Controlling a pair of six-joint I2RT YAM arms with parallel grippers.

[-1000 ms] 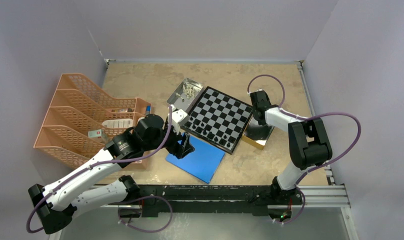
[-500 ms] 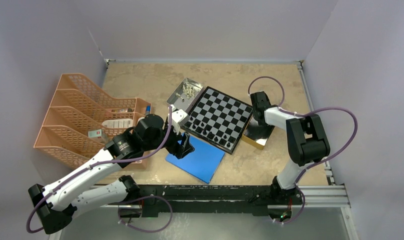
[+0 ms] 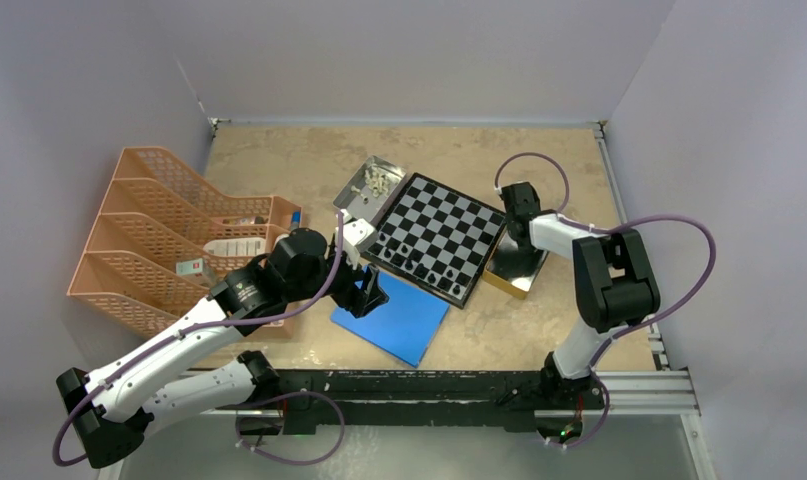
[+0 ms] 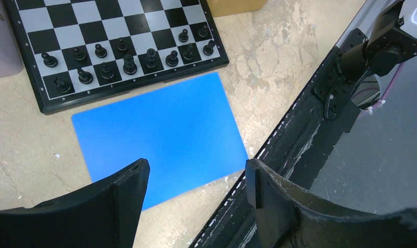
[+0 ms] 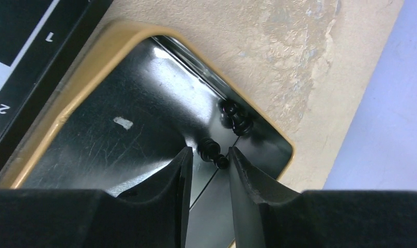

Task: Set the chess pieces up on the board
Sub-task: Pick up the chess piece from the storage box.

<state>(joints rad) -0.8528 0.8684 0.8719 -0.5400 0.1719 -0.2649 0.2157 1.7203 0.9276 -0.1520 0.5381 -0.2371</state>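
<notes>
Right tool point(image 5: 210, 155) shifted into gold tin point(image 5: 118, 103), straddling black piece point(image 5: 208, 146); board point(image 5: 25, 57) alongside.

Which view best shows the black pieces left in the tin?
Right wrist: it looks straight into the tin, black pieces clear, one at the right end effector's tips. Top external shows only the tin; left wrist only its corner.
</notes>
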